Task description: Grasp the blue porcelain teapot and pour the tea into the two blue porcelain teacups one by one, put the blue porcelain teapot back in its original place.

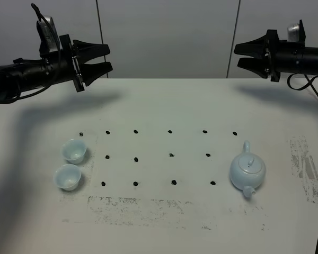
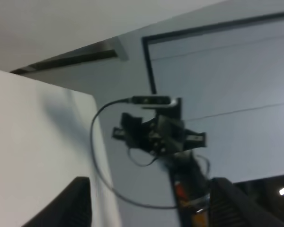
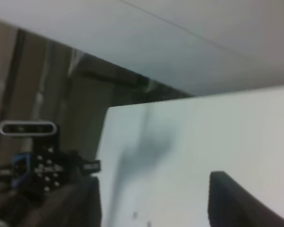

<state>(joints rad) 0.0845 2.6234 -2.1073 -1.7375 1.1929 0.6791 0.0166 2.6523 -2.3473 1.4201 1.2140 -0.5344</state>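
Right pincer (image 1: 237, 56) high above teapot (image 1: 247, 172), well apart

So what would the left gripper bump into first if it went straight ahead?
Most likely the right gripper. The left gripper points sideways, high above the table, and its wrist view shows the other gripper nearly straight ahead with nothing between. Depth is unclear, so it could just miss.

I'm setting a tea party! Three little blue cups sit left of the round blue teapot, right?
Only two small pale-blue porcelain cups, not three, sit left of the round pale-blue porcelain teapot; the exterior high view shows it.
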